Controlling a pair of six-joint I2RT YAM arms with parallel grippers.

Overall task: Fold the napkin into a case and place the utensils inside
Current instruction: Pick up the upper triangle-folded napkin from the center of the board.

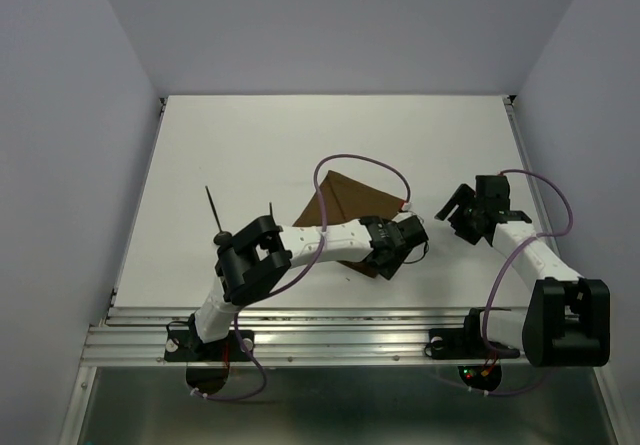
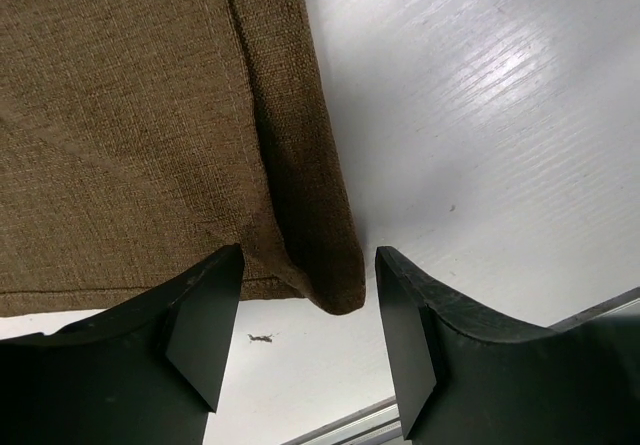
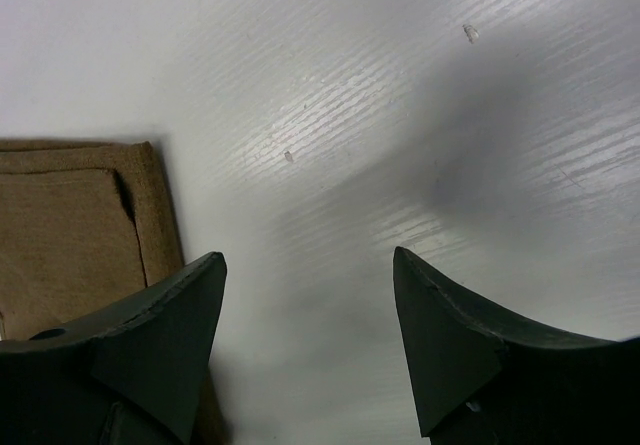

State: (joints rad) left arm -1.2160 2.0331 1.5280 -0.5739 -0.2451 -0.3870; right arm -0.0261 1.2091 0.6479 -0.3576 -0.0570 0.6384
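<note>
Top external view: the napkin (image 1: 345, 203) lay folded into an angular dark brown shape near the middle of the white table (image 1: 250, 145), one corner pointing toward the near edge. The left arm (image 1: 300, 245) reached across from the near-left side, and the left gripper (image 1: 388, 257) sat over that near corner of the cloth. The right gripper (image 1: 462, 210) hung over bare surface just to the right of the napkin, not touching it. The utensils (image 1: 213, 207) lay left of the napkin and apart from it: one thin dark piece beside the arm's elbow, and a short stretch of another just beyond the elbow.

Left wrist view: the left gripper (image 2: 308, 290) was spread wide, its two dark fingers (image 2: 205, 325) either side of the napkin's (image 2: 130, 125) folded corner. A doubled edge ran down to that corner. The cloth lay flat on the table (image 2: 480, 115), unpinched.

Right wrist view: the right gripper (image 3: 310, 275) was likewise released, fingers (image 3: 170, 335) parted over the bare table (image 3: 380, 85) with nothing between them. A hemmed corner of the napkin (image 3: 65, 230) showed at the left, beside the left-hand finger.
</note>
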